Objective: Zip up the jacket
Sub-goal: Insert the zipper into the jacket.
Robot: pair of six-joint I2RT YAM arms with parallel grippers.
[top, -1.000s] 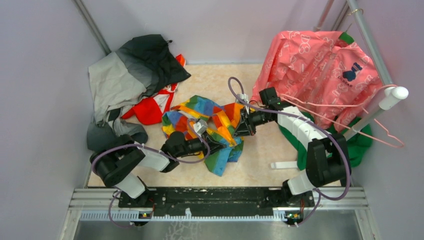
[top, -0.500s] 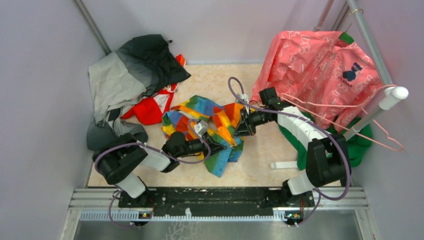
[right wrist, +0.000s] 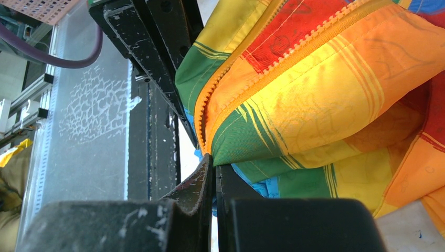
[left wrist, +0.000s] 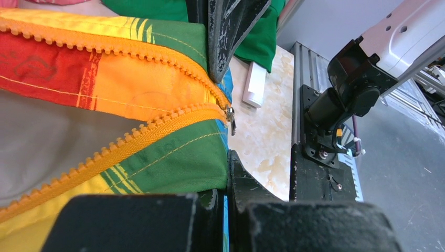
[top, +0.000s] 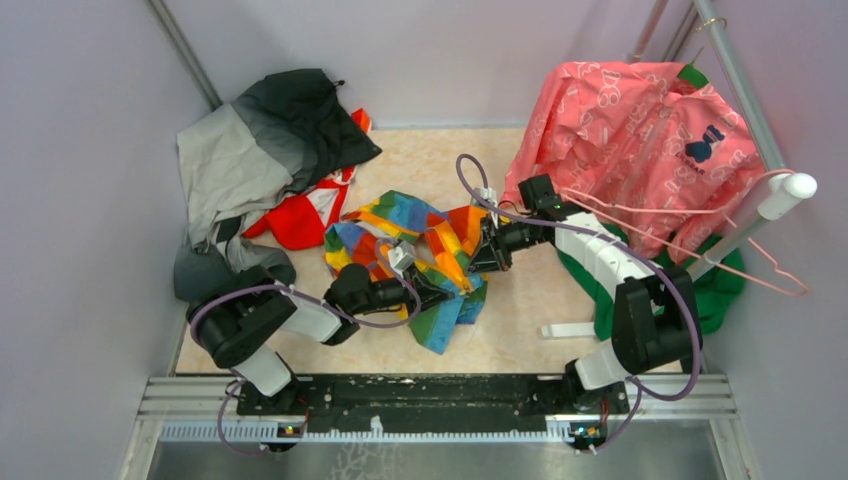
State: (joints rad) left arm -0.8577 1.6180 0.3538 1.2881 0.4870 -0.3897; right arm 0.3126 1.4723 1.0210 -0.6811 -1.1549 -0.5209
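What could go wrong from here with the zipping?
The left fingers and right fingers pinch only the hem edge of the jacket, so it may slip free. The slider sits at the bottom end, its pull ungripped; letting go to take it could slacken the crumpled fabric and jam the teeth.

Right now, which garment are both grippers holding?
The rainbow-striped jacket in the middle; the grey-black jacket lies untouched at left, the pink garment hangs at right.

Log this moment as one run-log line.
left gripper: shut on rainbow-striped soft jacket hem | right gripper: shut on same hem | orange zipper: open, slider at hem | zipping: not started
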